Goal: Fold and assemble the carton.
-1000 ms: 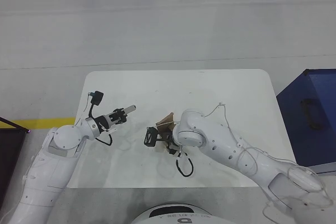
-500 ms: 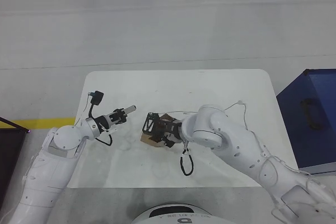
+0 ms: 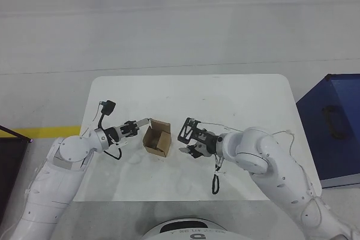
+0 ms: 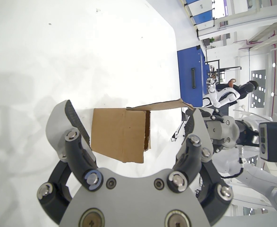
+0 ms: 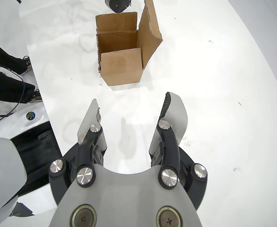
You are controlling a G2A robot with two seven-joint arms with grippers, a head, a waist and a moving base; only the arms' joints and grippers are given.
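Observation:
The brown carton (image 3: 158,137) stands on the white table (image 3: 252,102), its top open upward. In the right wrist view the carton (image 5: 120,66) shows a hollow inside, short flaps and one tall flap standing upright. My right gripper (image 5: 132,105) is open a short way from the carton, holding nothing; from above, the right gripper (image 3: 185,140) sits just to the carton's right. My left gripper (image 4: 131,116) is open on the carton's other side, the carton (image 4: 119,135) just beyond its fingertips. From above, the left gripper (image 3: 143,123) sits at the carton's far-left corner.
A blue bin (image 3: 342,129) stands off the table's right side. A dark frame (image 3: 3,156) is on the floor to the left. A person's legs (image 5: 6,72) stand beside the table's edge.
The right gripper carried the carton leftward, let it go on the table and drew back to the right, now open. The left gripper barely moved.

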